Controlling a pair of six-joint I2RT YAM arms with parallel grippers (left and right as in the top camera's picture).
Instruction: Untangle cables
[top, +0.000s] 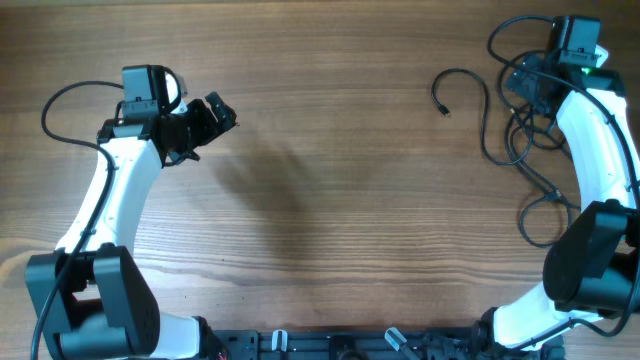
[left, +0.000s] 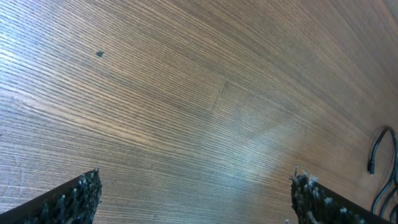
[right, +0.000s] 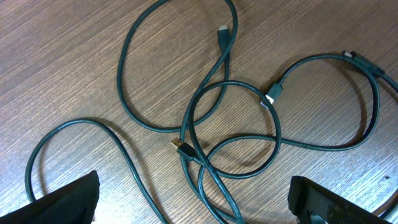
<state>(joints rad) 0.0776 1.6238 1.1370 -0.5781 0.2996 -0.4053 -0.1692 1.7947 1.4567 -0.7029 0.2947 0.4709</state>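
Black jaws of the right gripper stand wide apart and empty, directly above the cables, probably so it can choose one strand among the loose, crossing loops. These lie at the far right of the wooden table. On the far left, the left gripper is also spread and empty. It hangs over bare wood, likely in reserve for a second strand.
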